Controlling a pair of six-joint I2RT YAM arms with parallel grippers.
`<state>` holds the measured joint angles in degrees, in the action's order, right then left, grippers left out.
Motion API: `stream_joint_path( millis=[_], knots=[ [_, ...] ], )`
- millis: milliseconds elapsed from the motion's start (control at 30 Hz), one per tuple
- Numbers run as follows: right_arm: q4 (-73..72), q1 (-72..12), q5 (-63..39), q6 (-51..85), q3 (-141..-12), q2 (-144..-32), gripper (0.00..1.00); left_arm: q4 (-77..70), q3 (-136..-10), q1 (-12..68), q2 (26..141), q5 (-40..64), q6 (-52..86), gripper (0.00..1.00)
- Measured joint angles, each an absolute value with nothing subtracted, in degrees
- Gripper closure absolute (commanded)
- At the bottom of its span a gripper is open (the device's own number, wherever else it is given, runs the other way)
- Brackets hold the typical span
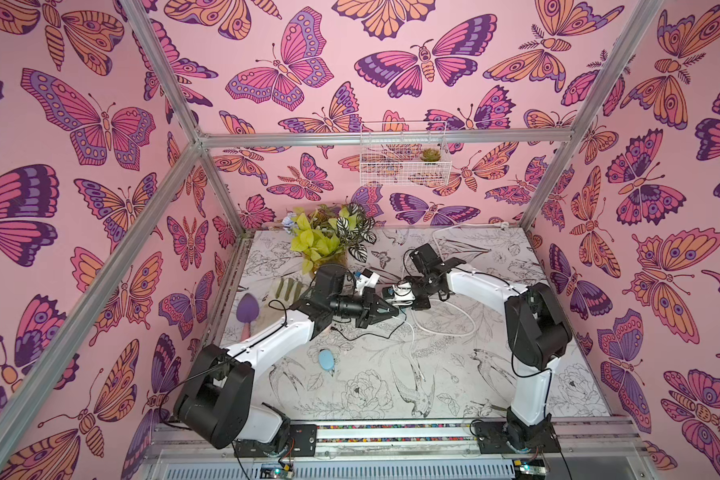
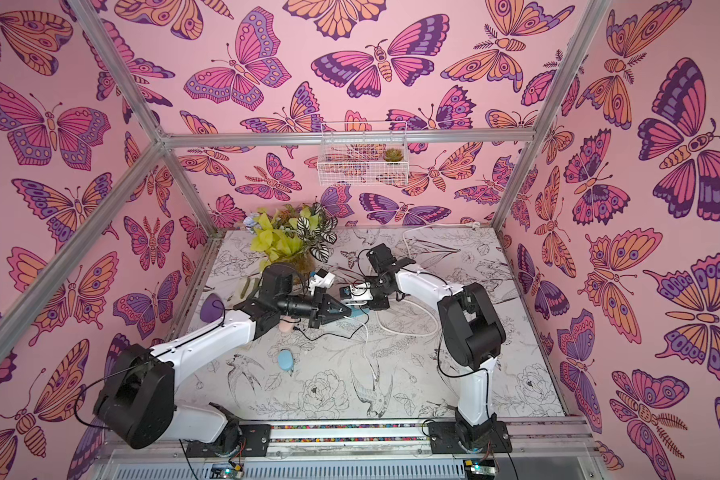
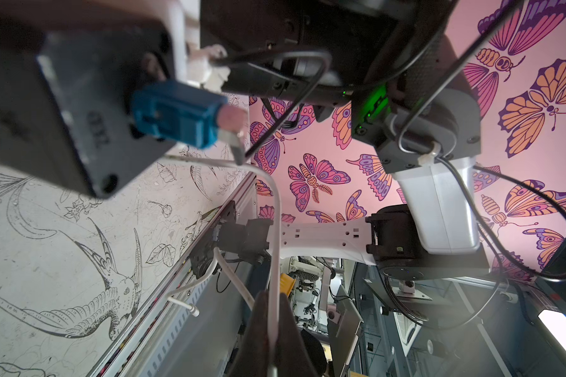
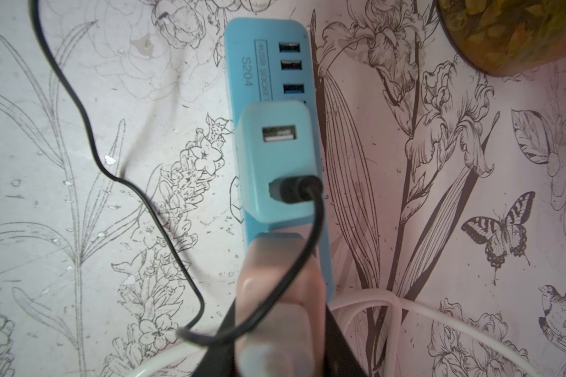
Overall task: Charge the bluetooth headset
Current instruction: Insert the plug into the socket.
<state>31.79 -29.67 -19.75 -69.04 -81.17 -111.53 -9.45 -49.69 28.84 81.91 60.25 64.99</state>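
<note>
While beside the charger, black cable

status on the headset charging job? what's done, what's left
Done: adapter sits in the power strip, with the black cable plugged into it. In hand: left gripper is shut, apparently on a white cable; right gripper hold unclear. Left: the blue oval item, probably the headset, lies alone, no cable seen reaching it.

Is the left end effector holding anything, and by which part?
Yes: the left end effector is shut on the white cable, pinched partway along its length.
</note>
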Motion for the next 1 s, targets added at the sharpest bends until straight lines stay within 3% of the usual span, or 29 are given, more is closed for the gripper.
stream_joint_path(
  millis=[500, 1000],
  knots=[
    [35.81, -35.66, -19.94, -65.82, -80.51, -111.35, 0.98, -12.75, -49.69, 28.84, 84.38, 61.34, 65.36, 0.99],
    [38.22, -35.66, -20.78, -64.05, -82.06, -113.27, 0.98, -15.4, -48.64, 28.77, 84.88, 61.73, 66.59, 0.99]
  ],
)
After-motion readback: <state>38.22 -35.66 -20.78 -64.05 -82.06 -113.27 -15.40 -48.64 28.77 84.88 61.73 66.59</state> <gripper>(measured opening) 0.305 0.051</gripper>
